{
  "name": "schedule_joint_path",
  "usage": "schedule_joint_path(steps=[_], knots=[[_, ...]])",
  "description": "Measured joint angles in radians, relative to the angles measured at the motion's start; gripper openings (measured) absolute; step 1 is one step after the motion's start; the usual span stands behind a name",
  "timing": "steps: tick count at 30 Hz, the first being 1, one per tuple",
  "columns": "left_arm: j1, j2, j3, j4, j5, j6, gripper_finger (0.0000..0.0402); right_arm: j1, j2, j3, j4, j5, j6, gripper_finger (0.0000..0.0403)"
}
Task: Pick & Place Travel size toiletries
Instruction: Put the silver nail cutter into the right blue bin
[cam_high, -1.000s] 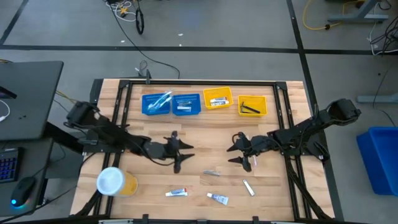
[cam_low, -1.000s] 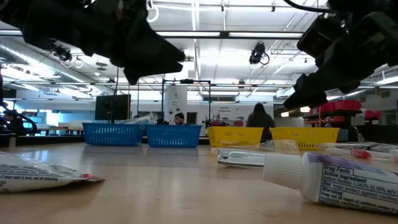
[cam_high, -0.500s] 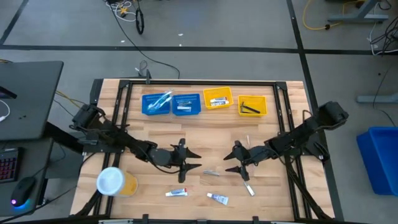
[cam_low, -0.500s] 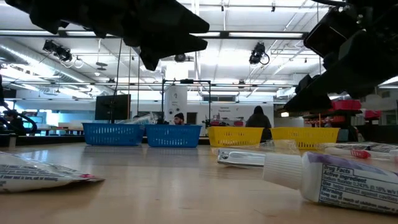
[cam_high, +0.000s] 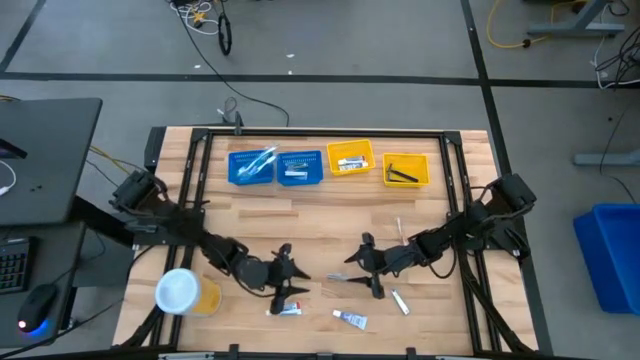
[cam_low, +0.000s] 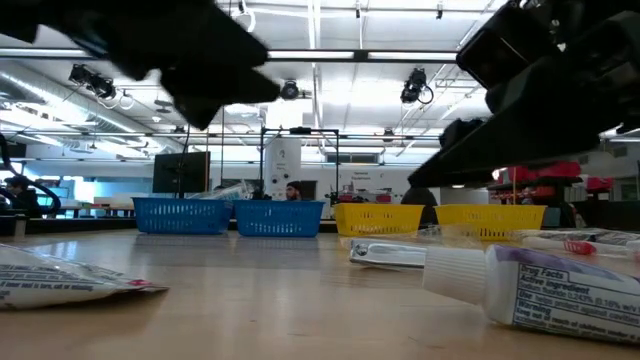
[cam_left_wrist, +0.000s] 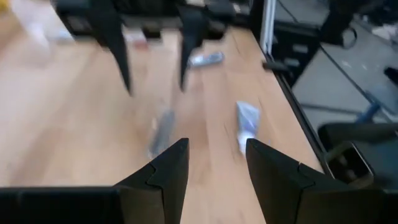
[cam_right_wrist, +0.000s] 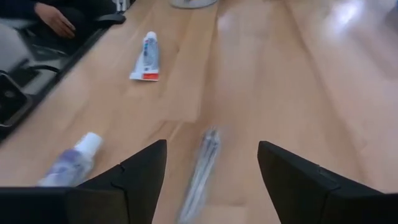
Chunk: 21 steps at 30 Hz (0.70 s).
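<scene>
Approach step: right gripper (cam_high: 366, 262), fingers spread and empty, hovers at lower centre beside the silvery tube (cam_high: 341, 278), while left gripper (cam_high: 287, 276), also spread, stands over the white tube (cam_high: 284, 310); next, descent astride each item and closing.

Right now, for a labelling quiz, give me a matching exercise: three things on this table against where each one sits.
1 round yellow plastic tub with white lid
2 slim silvery item
3 dark-handled razor

a in the rightmost yellow tray
b between the left gripper and right gripper
c beside the left arm

Pairs: 1-c, 2-b, 3-a
</scene>
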Motion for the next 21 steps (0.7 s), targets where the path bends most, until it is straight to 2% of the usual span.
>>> schedule_joint_path(steps=[4,7,16,21], knots=[[-0.052,0.000,0.000,-0.036,-0.015,-0.046,0.0169,-0.005,0.000,0.006,0.007,0.026,-0.057,0.0268],[-0.076,0.000,0.000,-0.042,-0.045,-0.062,0.0169,-0.009,0.000,0.006,0.016,-0.004,-0.033,0.0267],[-0.116,0.000,0.000,-0.055,-0.048,-0.081,0.0169,-0.013,-0.001,0.006,0.007,-0.007,-0.029,0.0243],[-0.131,0.000,0.000,-0.103,-0.051,-0.101,0.0169,-0.010,-0.001,0.006,0.007,-0.043,0.020,0.0254]])
